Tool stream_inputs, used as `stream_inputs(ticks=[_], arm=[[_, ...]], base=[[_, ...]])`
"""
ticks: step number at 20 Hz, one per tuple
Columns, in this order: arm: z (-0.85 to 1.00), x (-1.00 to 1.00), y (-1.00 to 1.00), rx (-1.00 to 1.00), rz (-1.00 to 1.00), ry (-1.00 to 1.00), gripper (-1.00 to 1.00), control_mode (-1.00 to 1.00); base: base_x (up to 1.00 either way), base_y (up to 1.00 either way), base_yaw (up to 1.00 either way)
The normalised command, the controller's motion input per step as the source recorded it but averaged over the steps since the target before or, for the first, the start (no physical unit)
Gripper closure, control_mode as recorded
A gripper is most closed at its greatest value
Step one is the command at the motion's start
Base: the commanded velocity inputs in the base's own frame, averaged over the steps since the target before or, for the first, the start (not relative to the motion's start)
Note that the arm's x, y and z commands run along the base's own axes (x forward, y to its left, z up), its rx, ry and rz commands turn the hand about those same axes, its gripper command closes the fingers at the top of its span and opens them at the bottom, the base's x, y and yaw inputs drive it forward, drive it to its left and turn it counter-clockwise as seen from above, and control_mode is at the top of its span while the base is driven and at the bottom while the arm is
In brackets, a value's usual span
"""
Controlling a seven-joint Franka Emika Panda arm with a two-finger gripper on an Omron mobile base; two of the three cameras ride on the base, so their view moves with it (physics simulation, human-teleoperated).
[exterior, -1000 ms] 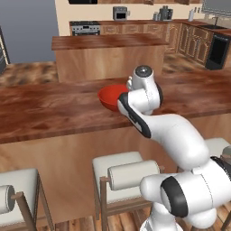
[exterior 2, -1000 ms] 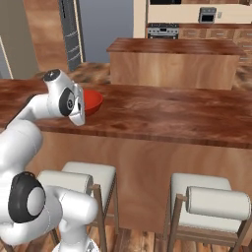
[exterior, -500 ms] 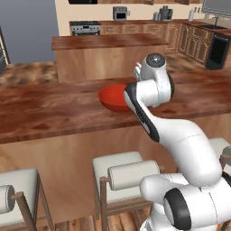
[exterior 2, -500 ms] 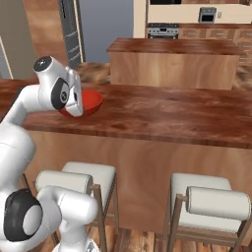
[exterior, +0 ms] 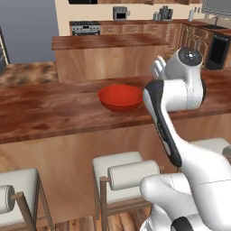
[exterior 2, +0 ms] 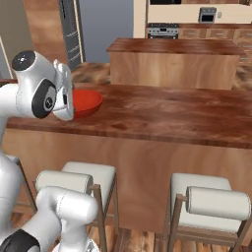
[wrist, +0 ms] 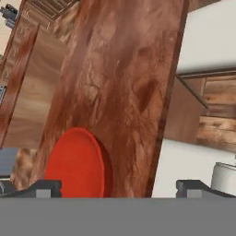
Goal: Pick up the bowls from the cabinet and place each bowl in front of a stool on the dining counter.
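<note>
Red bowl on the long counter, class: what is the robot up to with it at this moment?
The red bowl sits upright on the dining counter, above one stool. The white arm's gripper is beside it with jaws wide open and nothing between them, so the bowl is not held. A second stool stands further along the counter, with no bowl on the counter above it. It looks as if one bowl is placed and one is yet to come.

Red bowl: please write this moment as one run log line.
red bowl: resting on dining counter, behind a stool | tool: open, holding nothing | marbled bowl: not placed
</note>
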Motion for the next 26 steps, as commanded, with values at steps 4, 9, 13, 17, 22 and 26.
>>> stream_inputs(ticks=[4,9,13,17,22,26], arm=[[-0.01,-1.00,-0.63,0.24,0.01,-0.13,-1.00,-1.00],[0.00,-1.00,-0.29,0.27,0.07,-0.16,-1.00,-1.00],[0.00,-0.88,-0.10,0.17,0.11,-0.15,-1.00,-1.00],[0.01,-0.49,0.00,0.00,0.00,-0.04,-1.00,-1.00],[0.00,-0.28,0.00,0.00,-0.03,0.00,-1.00,-1.00],[0.00,-0.10,-0.02,0.00,0.00,0.00,-1.00,1.00]], base=[[0.00,0.00,0.00],[0.00,0.00,0.00],[0.00,0.00,0.00],[0.00,0.00,0.00],[0.00,0.00,0.00],[-0.36,-0.28,-0.01]])
